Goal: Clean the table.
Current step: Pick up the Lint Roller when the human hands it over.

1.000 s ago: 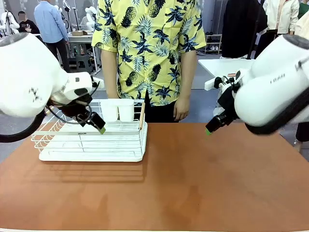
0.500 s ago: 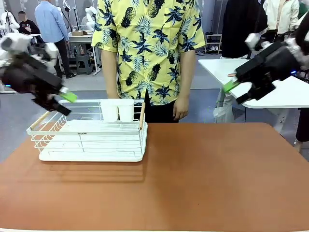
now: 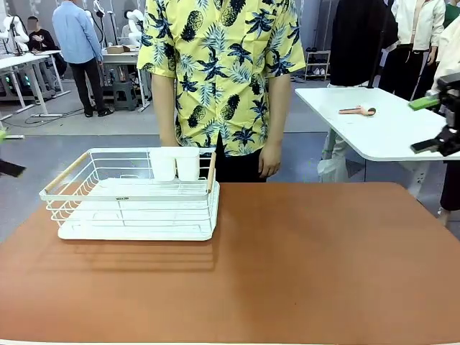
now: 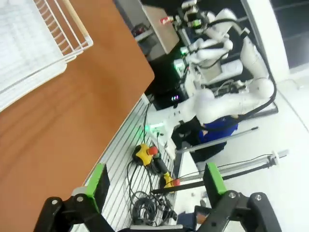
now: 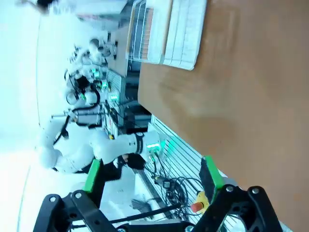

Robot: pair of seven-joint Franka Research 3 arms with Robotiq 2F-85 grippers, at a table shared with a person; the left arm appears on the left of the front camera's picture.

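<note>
The reddish-brown table (image 3: 287, 266) spreads across the front view with a bare top apart from a white wire dish rack (image 3: 136, 208) at its far left. My left gripper (image 3: 3, 151) barely shows at the left edge, off the table's side. My right gripper (image 3: 418, 127) hangs at the right edge, above the white side table, jaws apart. In the left wrist view the open gripper (image 4: 155, 180) looks past the table (image 4: 48, 121) edge at a slatted metal shelf and other robot arms. In the right wrist view the open gripper (image 5: 152, 174) holds nothing beside the table (image 5: 241, 87).
Two white cups (image 3: 175, 164) stand in the rack's back part. A person in a yellow patterned shirt (image 3: 219, 72) stands at the far edge, hands down. A white side table (image 3: 374, 129) at the right carries a small pinkish tool (image 3: 357, 110). Cables and an emergency-stop button (image 4: 145, 153) lie below.
Both arms have swung up and outward from over the table to the picture's edges. The rack, cups and person have not moved.
</note>
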